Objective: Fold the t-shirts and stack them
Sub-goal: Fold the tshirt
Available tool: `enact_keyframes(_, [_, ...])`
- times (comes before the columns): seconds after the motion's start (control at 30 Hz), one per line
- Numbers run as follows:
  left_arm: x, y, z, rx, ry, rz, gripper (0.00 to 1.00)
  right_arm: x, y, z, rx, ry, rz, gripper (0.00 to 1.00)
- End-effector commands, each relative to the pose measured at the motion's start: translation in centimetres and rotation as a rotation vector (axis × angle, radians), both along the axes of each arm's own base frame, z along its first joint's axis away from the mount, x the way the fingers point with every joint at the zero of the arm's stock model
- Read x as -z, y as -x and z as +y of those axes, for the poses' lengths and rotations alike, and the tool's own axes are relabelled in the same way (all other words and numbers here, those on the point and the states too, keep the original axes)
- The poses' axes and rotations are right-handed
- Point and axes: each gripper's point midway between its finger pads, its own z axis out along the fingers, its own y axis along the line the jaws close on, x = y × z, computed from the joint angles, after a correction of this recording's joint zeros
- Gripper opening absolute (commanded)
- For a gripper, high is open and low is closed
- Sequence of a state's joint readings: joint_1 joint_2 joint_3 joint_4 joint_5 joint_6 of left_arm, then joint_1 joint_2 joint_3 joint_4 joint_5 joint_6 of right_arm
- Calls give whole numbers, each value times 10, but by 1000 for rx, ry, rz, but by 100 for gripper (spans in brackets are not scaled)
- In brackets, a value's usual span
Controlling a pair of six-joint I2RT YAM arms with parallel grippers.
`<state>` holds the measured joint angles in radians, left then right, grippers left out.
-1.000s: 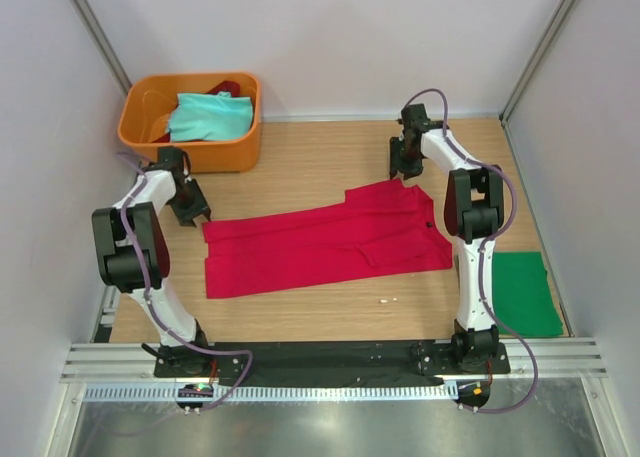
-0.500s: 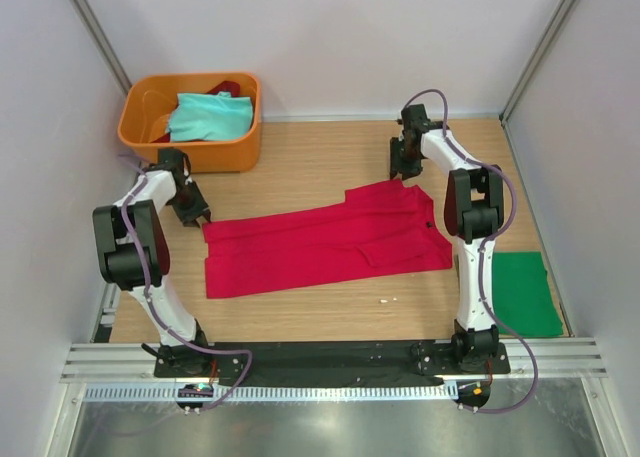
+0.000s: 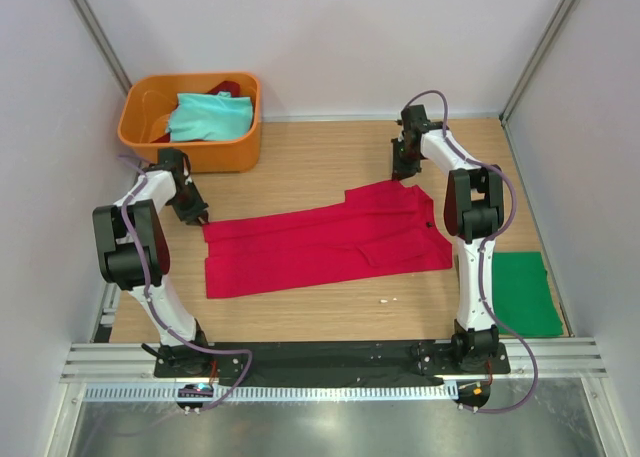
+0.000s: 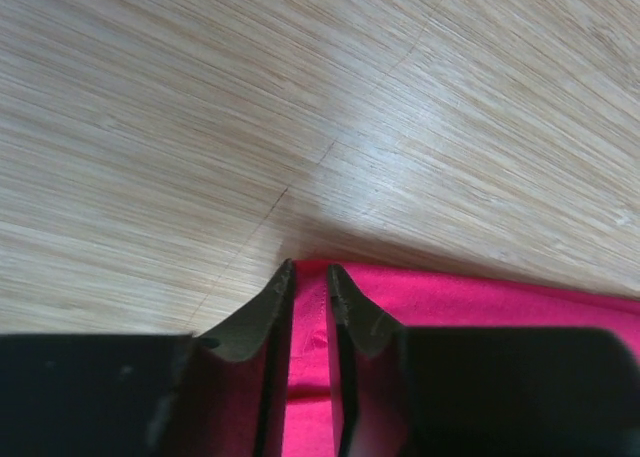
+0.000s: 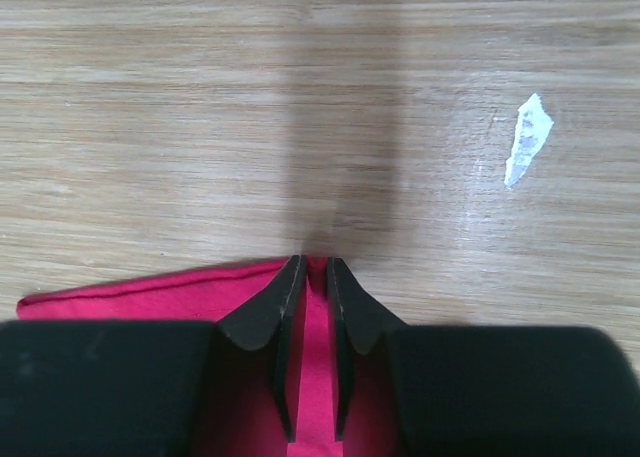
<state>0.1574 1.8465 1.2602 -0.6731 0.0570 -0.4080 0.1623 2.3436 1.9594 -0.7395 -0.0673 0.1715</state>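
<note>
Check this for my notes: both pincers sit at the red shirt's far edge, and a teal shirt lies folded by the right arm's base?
No: that folded shirt is dark green, not teal, per the top view. The rest holds.

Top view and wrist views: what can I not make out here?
- Left gripper, right gripper: wrist views; fingers hide whether the red shirt is pinched.
- Tub: top view; teal shirt covers a dark red cloth.
- Green shirt: top view; right arm overlaps its left edge.
- White scrap: right wrist view; too small to identify.
</note>
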Motion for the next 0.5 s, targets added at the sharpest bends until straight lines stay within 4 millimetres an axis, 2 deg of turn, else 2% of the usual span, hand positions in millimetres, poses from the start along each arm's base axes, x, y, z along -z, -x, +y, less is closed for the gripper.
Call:
enact_keyframes(0.0, [-10, -12, 1, 8, 13, -48, 18, -5, 4, 14, -3, -43, 15, 19])
enact_keyframes(0.07, [-12, -12, -1, 9, 18, -55, 15, -11, 3, 14, 3, -48, 7, 10])
enact_keyframes(0.17, [-18, -10, -3, 8, 32, -66, 10, -21, -1, 11, 29, -40, -18, 4])
enact_keyframes(0.3, [-23, -2, -7, 7, 44, -77, 0, -47, -3, 9, 50, -35, -60, 1])
enact_keyframes(0.47, [-34, 4, -12, 14, 54, -98, 0, -71, 6, 9, 66, -52, -75, 1])
